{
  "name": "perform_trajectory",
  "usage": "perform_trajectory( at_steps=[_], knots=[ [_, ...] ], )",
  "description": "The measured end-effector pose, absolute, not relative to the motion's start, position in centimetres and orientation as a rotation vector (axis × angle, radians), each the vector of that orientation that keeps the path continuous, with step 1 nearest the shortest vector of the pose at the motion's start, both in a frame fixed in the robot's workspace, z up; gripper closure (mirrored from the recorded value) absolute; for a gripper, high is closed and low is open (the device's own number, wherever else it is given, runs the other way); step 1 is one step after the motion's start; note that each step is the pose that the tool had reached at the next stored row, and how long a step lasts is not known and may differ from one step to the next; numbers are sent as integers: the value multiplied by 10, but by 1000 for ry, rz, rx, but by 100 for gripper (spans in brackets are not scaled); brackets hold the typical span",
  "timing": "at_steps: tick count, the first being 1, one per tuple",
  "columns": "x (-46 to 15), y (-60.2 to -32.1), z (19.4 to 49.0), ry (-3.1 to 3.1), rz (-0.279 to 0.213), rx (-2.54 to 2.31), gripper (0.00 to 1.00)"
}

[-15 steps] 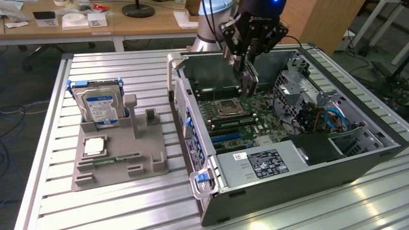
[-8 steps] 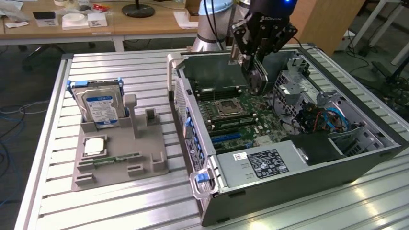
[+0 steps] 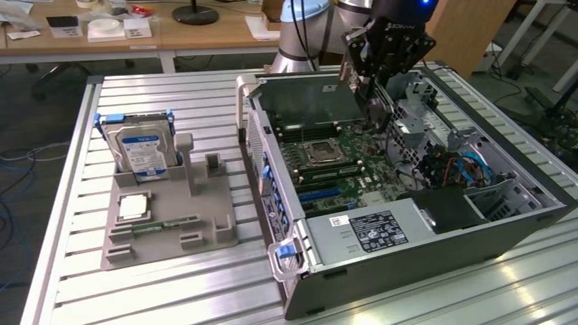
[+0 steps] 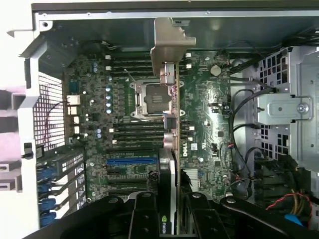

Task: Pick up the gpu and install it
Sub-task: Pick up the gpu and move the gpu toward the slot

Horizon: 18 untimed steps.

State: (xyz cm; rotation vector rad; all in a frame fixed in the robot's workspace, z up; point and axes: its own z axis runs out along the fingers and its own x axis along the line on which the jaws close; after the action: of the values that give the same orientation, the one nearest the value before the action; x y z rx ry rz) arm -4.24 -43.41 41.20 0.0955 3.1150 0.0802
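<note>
1. Exterior view, counts: one robot arm (image 3: pixel 302 34), one gripper (image 3: pixel 372 80), one gpu (image 3: pixel 375 108), one open computer case (image 3: pixel 434 271) and one grey parts holder (image 3: pixel 172 237), all on one ribbed metal worktop (image 3: pixel 181 101).
2. The holder stands beside the case, on the exterior view's left. It carries one hard drive (image 3: pixel 137 152) standing on edge, one processor chip (image 3: pixel 134 206) and one memory stick (image 3: pixel 167 223).
3. The gripper is over the case's far end, clamped on the gpu. The card hangs from it, long axis roughly level, reaching down inside the case.
4. The dark card blends with the gripper and the case interior, so its outline and lower edge are hard to make out.
5. Wrist view, counts: one gpu (image 4: pixel 173 149), one gripper (image 4: pixel 172 211), one processor socket (image 4: pixel 152 97) and one blue slot (image 4: pixel 130 161) on the case's motherboard (image 4: pixel 209 124).
6. The gpu shows edge-on, its long axis running straight out from the gripper, silvery bracket (image 4: pixel 169 45) at the outer end near the case wall.
7. The gripper pinches the card from both sides and is cut off by the picture's edge.
</note>
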Motion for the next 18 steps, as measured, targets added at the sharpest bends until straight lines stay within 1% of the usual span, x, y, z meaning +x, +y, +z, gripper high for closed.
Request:
perform_trajectory(
  at_steps=[18],
  knots=[
    [-32, -434, 412, 3115, 80, 95, 73]
  ],
)
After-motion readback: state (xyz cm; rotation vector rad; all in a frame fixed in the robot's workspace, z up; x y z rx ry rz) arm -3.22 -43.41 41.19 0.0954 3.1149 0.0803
